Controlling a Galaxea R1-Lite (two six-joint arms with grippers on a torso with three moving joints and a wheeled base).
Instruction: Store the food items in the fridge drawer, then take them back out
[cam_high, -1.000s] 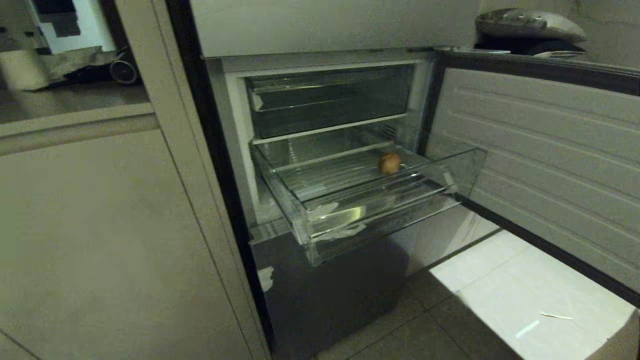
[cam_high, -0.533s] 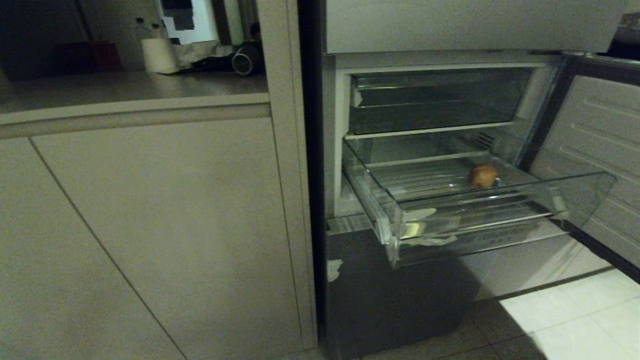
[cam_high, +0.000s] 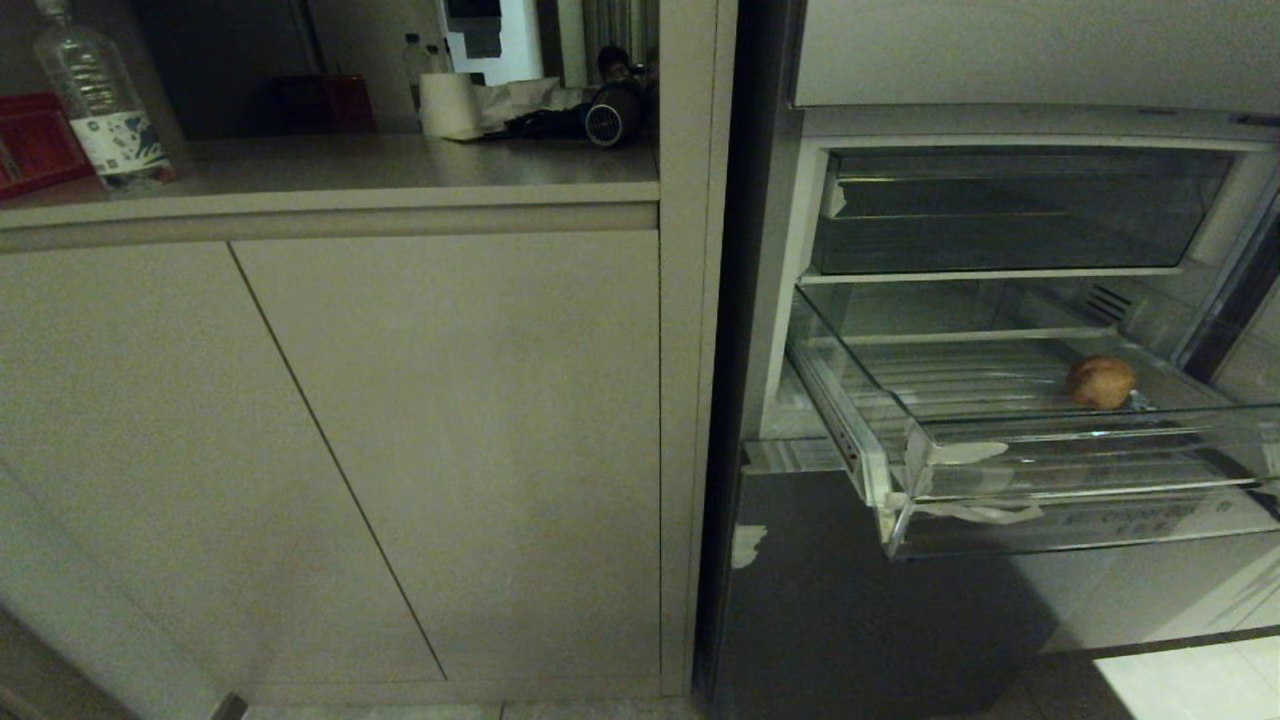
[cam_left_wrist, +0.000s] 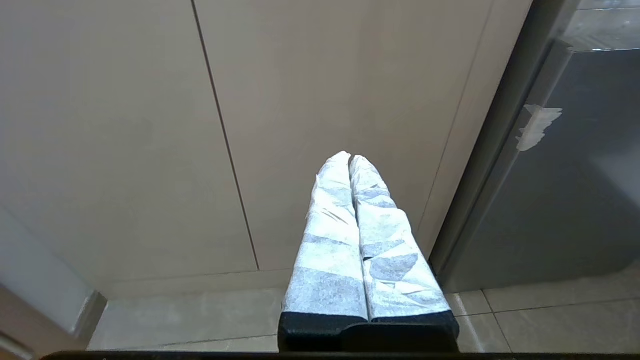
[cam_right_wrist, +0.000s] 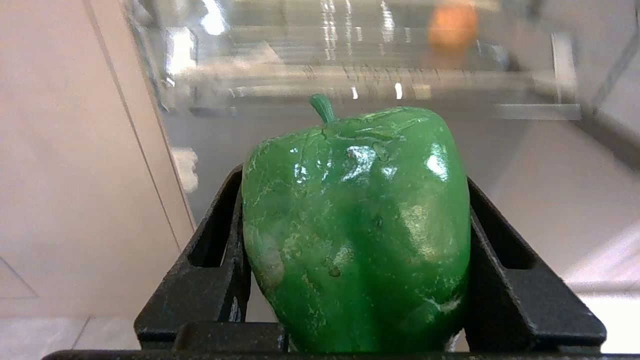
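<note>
Pepper (cam_right_wrist: 357, 230) first — a glossy green one, stem pointing away from the wrist, clamped between the black fingers (cam_right_wrist: 210, 270) of the right end effector (cam_right_wrist: 356, 165), which is held low in front of the fridge and does not show in the head view. The left end effector (cam_left_wrist: 350, 157) points at the beige cupboard door (cam_left_wrist: 125, 140) near the floor (cam_left_wrist: 200, 320); its two taped fingers (cam_left_wrist: 330, 240) are pressed together with nothing between them.

Beyond the pepper, the drawer (cam_high: 1090, 520) stands pulled out of the fridge, a clear bin with a ribbed floor and lettering on its front lip. The potato (cam_high: 1100, 382) lies inside it toward the back and the robot's right, touching the ribbed floor — in the right wrist view it is a blurred orange-tan lump (cam_right_wrist: 452, 25). Above the drawer sits a shallower, darker bin (cam_high: 1010, 205), pushed in.

Left of the fridge, atop the cupboards, the desk (cam_high: 330, 165) carries a plastic bottle (cam_high: 100, 100) at its near left edge, with a paper roll (cam_high: 447, 105) farther back.
</note>
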